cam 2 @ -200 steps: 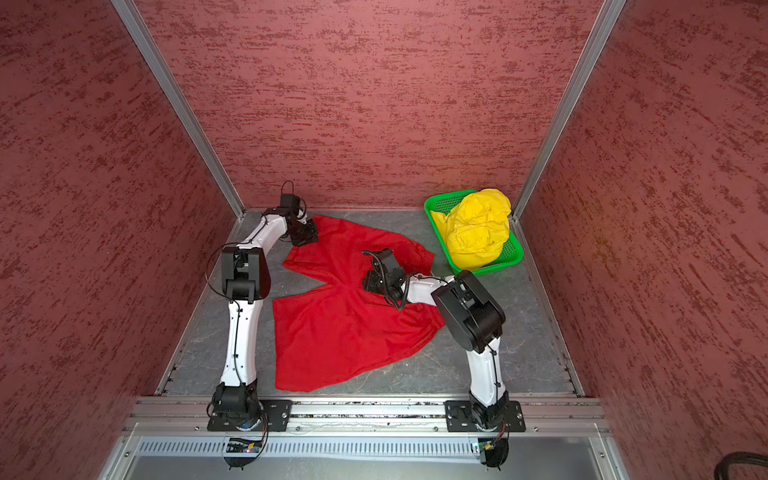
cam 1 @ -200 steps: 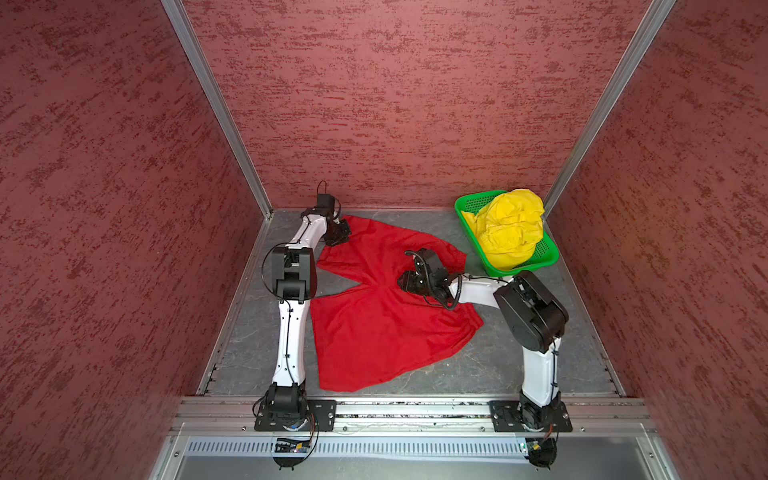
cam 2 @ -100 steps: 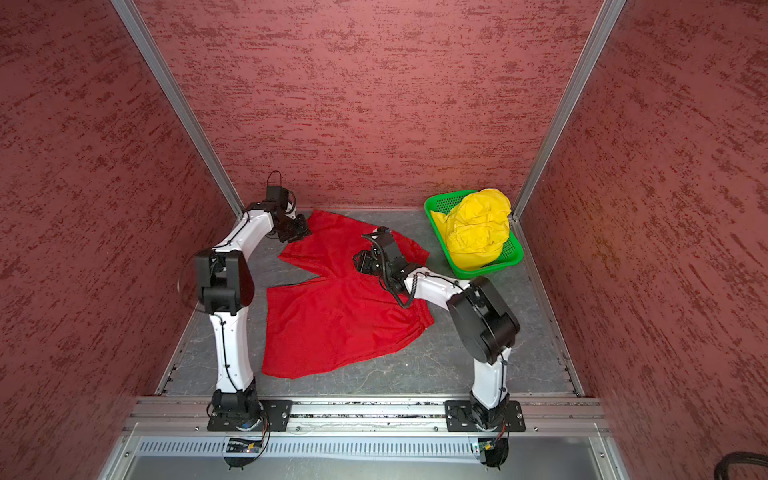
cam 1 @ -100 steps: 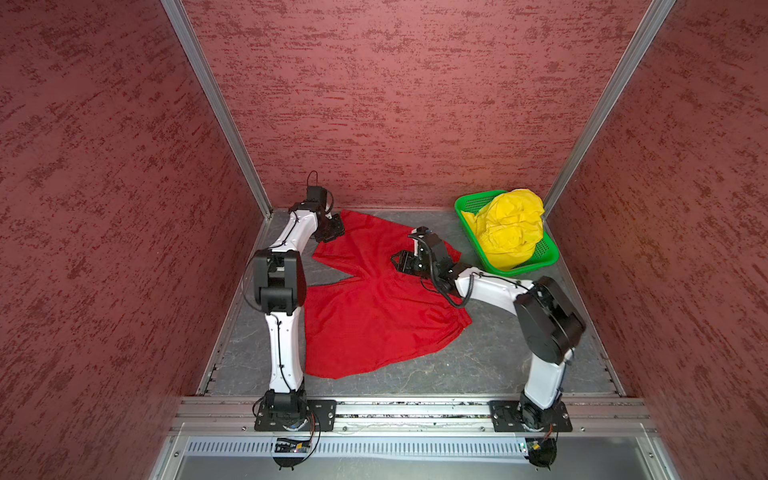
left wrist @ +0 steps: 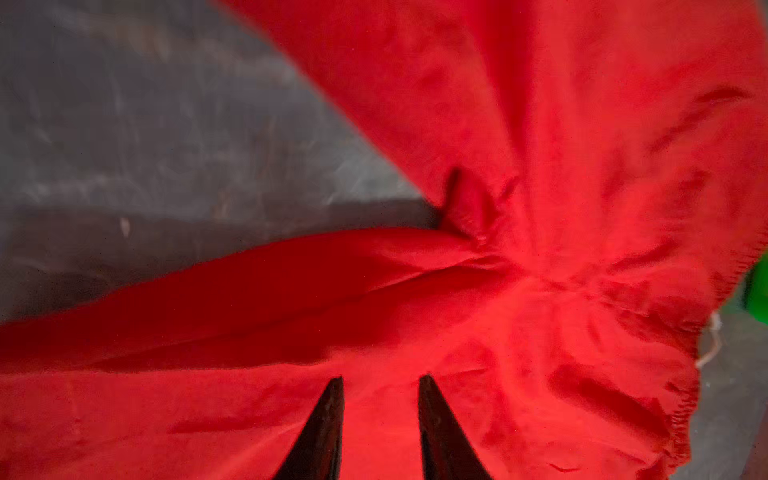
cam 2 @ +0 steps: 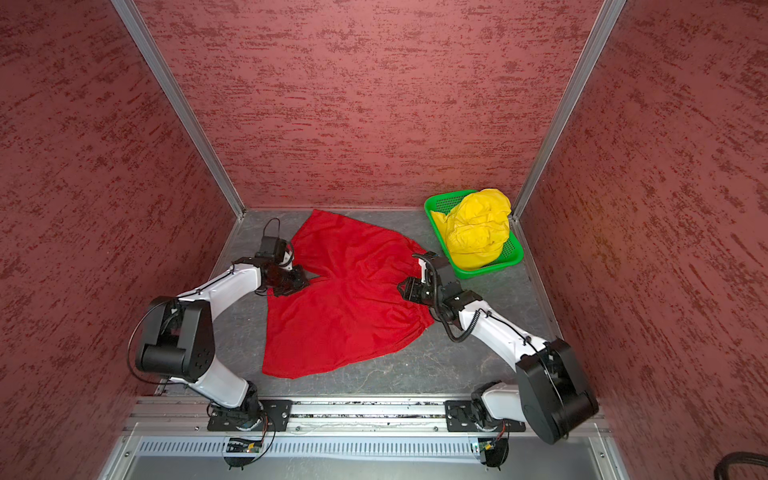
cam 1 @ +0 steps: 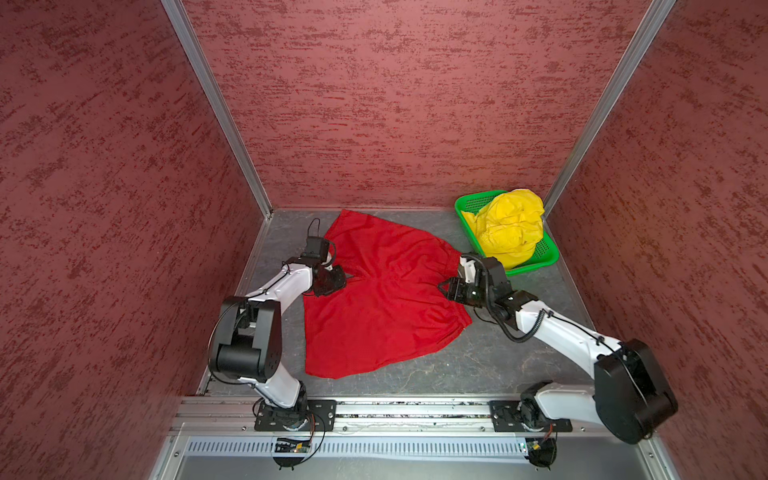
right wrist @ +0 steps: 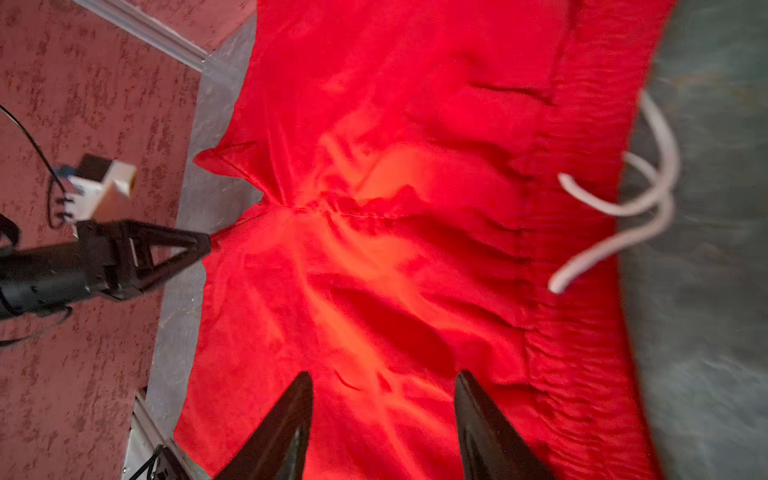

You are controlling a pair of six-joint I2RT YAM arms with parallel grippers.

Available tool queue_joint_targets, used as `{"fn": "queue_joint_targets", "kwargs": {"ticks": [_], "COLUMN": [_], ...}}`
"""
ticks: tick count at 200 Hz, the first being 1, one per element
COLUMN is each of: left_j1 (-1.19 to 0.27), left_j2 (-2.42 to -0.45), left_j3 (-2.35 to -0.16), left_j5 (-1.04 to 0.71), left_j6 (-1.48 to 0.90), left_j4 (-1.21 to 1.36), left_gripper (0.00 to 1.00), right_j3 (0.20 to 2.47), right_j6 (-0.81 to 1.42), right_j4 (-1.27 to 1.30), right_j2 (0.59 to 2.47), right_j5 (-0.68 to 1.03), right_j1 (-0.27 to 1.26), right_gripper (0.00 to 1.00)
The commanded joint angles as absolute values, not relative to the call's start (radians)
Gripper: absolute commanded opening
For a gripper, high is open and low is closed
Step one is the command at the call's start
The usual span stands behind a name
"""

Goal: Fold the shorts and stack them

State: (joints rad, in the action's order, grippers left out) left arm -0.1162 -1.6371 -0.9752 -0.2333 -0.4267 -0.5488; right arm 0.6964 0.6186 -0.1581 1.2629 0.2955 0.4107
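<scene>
The red shorts [cam 1: 382, 307] [cam 2: 345, 316] lie spread flat on the grey floor, legs to the left and waistband to the right. Their white drawstring [right wrist: 648, 195] trails off the waistband. My left gripper [cam 1: 347, 276] [left wrist: 381, 378] hovers low at the notch between the two legs, open, with only cloth showing between its fingers. My right gripper [cam 1: 444, 289] [right wrist: 382, 374] stands open over the cloth just inside the waistband, holding nothing. The yellow shorts [cam 1: 509, 232] [cam 2: 478, 232] sit bunched in the basket.
The green perforated basket [cam 1: 473, 204] [cam 2: 490, 270] stands in the back right corner, close behind the right wrist. Red textured walls close in the left, back and right sides. A metal rail [cam 1: 415, 409] carrying both arm bases runs along the front.
The left gripper opened, letting go of the far leg near the back left corner, and came forward to the notch. The right gripper drew back rightward to the waistband. The shorts now lie flatter.
</scene>
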Motion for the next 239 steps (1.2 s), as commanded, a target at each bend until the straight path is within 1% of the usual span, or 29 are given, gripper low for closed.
{"fn": "queue_joint_targets", "kwargs": {"ticks": [1,15,35,53,74,106,147,169,176,180,184,194,205,214,231,239], "left_j1": [-0.115,-0.116,-0.112,-0.112,-0.115,-0.122,-0.124,-0.125,-0.124,-0.124,-0.124,-0.124,-0.124,-0.124,-0.123,-0.123], "left_j2": [-1.666,-1.713,-1.784,-1.838,-1.894,-1.933,-1.923,-1.909,-1.905,-1.904,-1.902,-1.896,-1.883,-1.867,-1.819,-1.789], "left_j3": [-0.957,-0.968,-0.992,-1.022,-1.071,-1.132,-1.138,-1.127,-1.123,-1.122,-1.121,-1.122,-1.127,-1.129,-1.135,-1.136], "left_j5": [-0.232,-0.206,-0.204,-0.207,-0.217,-0.226,-0.223,-0.224,-0.227,-0.227,-0.224,-0.225,-0.222,-0.217,-0.210,-0.210], "left_j6": [-0.464,-0.452,-0.440,-0.439,-0.438,-0.434,-0.429,-0.429,-0.430,-0.430,-0.430,-0.430,-0.429,-0.429,-0.423,-0.420], "left_j4": [-0.454,-0.452,-0.445,-0.434,-0.435,-0.451,-0.459,-0.458,-0.456,-0.456,-0.457,-0.462,-0.471,-0.479,-0.502,-0.514], "left_gripper": [0.31,0.30,0.29,0.28,0.28,0.28,0.28,0.28,0.28,0.28,0.28,0.28,0.28,0.31,0.38,0.42], "right_j3": [0.642,0.606,0.551,0.495,0.433,0.359,0.303,0.296,0.292,0.290,0.289,0.288,0.288,0.288,0.284,0.282], "right_j6": [0.623,0.639,0.669,0.701,0.747,0.858,0.970,1.002,1.012,1.017,1.022,1.028,1.029,1.028,1.028,1.031], "right_j4": [-0.278,-0.310,-0.317,-0.274,-0.204,-0.020,0.196,0.289,0.317,0.333,0.349,0.372,0.386,0.384,0.369,0.365], "right_j2": [1.174,1.138,1.124,1.133,1.147,1.194,1.281,1.341,1.356,1.363,1.368,1.380,1.381,1.371,1.338,1.317], "right_j5": [0.275,0.267,0.309,0.375,0.414,0.518,0.581,0.599,0.601,0.603,0.603,0.604,0.602,0.595,0.578,0.572], "right_j1": [0.367,0.329,0.259,0.202,0.167,0.164,0.169,0.189,0.193,0.194,0.196,0.200,0.204,0.207,0.212,0.214], "right_gripper": [0.60,0.62,0.63,0.63,0.63,0.62,0.61,0.59,0.56,0.52,0.48,0.31,0.20,0.12,0.00,0.00]}}
